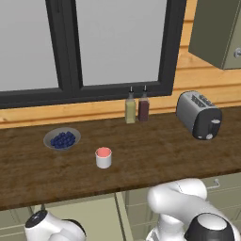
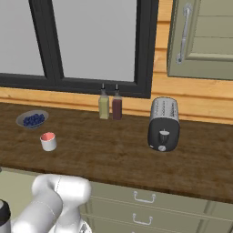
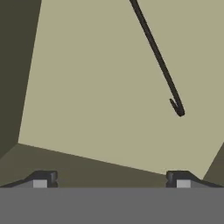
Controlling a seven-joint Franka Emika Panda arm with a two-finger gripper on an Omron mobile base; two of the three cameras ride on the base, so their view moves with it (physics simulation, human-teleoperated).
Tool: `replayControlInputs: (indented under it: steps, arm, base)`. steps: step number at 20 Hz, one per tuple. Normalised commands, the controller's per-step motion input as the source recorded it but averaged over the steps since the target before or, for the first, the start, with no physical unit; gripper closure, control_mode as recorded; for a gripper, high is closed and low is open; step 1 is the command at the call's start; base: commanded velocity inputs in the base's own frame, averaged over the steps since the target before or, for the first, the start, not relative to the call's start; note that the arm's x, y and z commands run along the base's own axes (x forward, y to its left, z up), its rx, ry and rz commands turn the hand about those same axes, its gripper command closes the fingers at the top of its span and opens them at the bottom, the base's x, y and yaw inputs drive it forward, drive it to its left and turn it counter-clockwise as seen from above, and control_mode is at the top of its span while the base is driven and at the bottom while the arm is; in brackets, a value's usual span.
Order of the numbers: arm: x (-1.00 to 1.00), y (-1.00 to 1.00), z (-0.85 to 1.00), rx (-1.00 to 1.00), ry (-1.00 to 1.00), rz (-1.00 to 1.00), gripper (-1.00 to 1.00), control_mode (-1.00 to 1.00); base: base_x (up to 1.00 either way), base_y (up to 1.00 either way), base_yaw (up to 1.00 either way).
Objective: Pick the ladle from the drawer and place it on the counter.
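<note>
In the hand view I look down into the drawer (image 3: 96, 87), a pale olive-beige box with a flat bottom and darker low walls. On its bottom lies the ladle (image 3: 155, 54), a thin black handle running from the top edge down to a small hooked end at the right. My gripper (image 3: 111, 180) hangs open above the drawer floor, nothing between its fingertips (image 3: 43, 179); the ladle's end lies ahead of the right tip, apart from it. The dark brown wood-grain counter (image 1: 150, 164) runs above the pulled-out drawer (image 1: 89, 214).
On the counter stand a bowl of blueberries (image 1: 62, 139), a white cup with a pink inside (image 1: 103, 157), two bottles (image 1: 136, 108) by the window and a silver toaster (image 1: 199, 114). A grey-green wall cabinet (image 1: 219, 33) hangs at the right. Closed drawer fronts (image 2: 144, 197) sit below.
</note>
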Motion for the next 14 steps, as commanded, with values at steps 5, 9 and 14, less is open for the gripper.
replayControlInputs:
  steps: [5, 9, 14]
  arm:
    - [0.39, -0.47, 0.0, 0.0, -0.15, 0.12, -1.0, -1.0]
    - [0.28, -0.58, 0.0, 0.02, -0.13, 0.19, -1.0, -1.0]
    - [0.41, -0.31, -0.01, 0.03, 0.0, 0.13, -1.0, -1.0]
  base:
    - [0.0, 0.0, 0.0]
    - [0.0, 0.0, 0.0]
    - [0.0, 0.0, 0.0]
